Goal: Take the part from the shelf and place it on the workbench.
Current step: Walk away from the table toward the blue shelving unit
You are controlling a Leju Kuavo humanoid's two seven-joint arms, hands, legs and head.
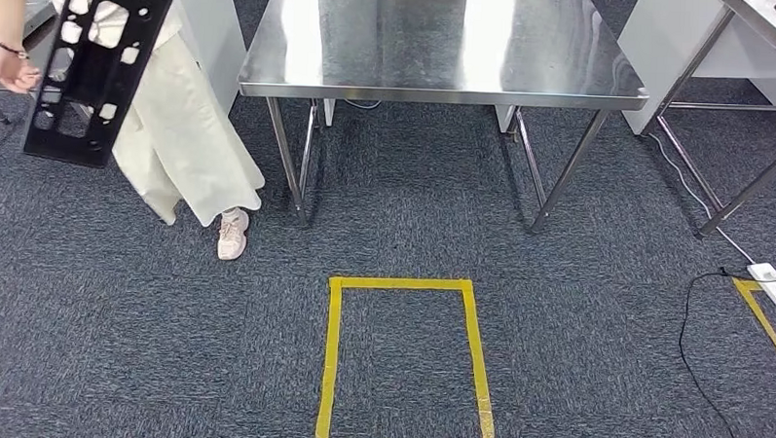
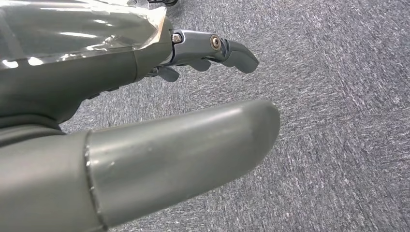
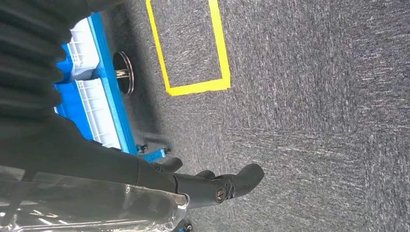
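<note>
Head view: a person (image 1: 188, 124) left of the steel table (image 1: 439, 45) holds the black part (image 1: 95, 68); left wrist: left robot hand (image 2: 145, 121) spread over carpet, holding nothing; right wrist: right robot hand (image 3: 193, 186) likewise loose, empty.

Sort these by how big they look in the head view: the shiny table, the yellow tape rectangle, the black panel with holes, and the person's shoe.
1. Shiny steel table
2. Yellow tape rectangle
3. Black flat panel with holes, held by the person
4. Pale shoe
</note>
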